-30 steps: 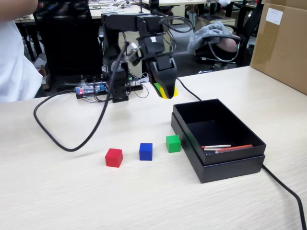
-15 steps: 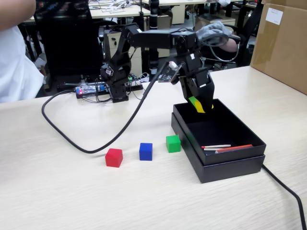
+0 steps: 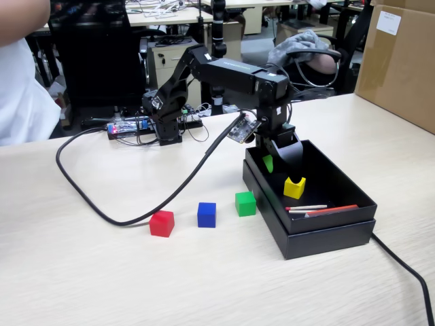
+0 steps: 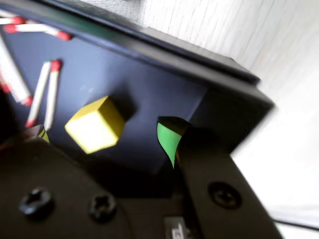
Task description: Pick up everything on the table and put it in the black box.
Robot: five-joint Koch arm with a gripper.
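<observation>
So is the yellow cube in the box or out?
In. The yellow cube sits on the floor of the black box, beside the sticks.

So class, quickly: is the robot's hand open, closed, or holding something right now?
Hand: open over the black box, holding nothing; the yellow cube lies free on the box floor.

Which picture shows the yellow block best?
The wrist view: the yellow block looks larger there, with its faces and edges clear, lying apart from the gripper. The fixed view shows it small inside the black box.
</observation>
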